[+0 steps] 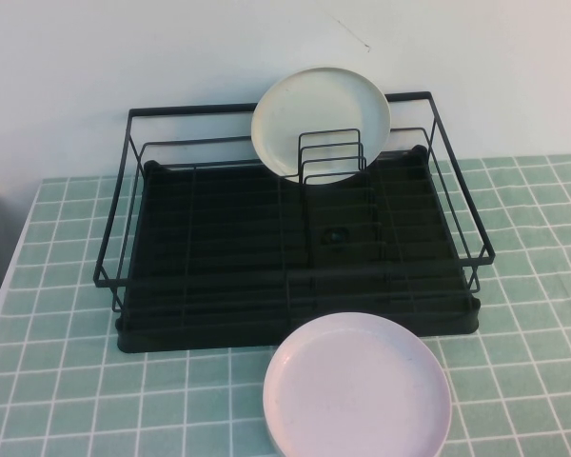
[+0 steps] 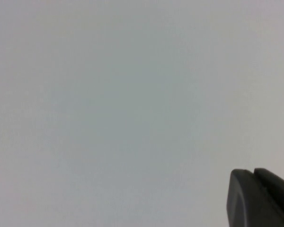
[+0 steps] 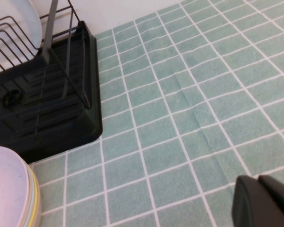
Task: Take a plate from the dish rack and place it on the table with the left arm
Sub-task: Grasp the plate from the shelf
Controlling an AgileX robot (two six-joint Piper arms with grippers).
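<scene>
From the high view I see the off-white plate (image 1: 321, 122) standing on edge in the wire dividers (image 1: 330, 154) at the back of the dish rack (image 1: 295, 257), its face turned toward me. A pinkish-lilac plate (image 1: 357, 388) lies flat on top of a stack of plates on the tiled table (image 1: 57, 381) just in front of the rack. Neither arm shows here, so I can't judge which is nearer.

In the left wrist view, the left gripper (image 2: 261, 198) shows only as a dark corner against blank wall, fingers together, holding nothing; the plate isn't visible.

In the right wrist view, the right gripper (image 3: 265, 201) hovers above bare tiles beside the rack; I can't tell its opening.
</scene>
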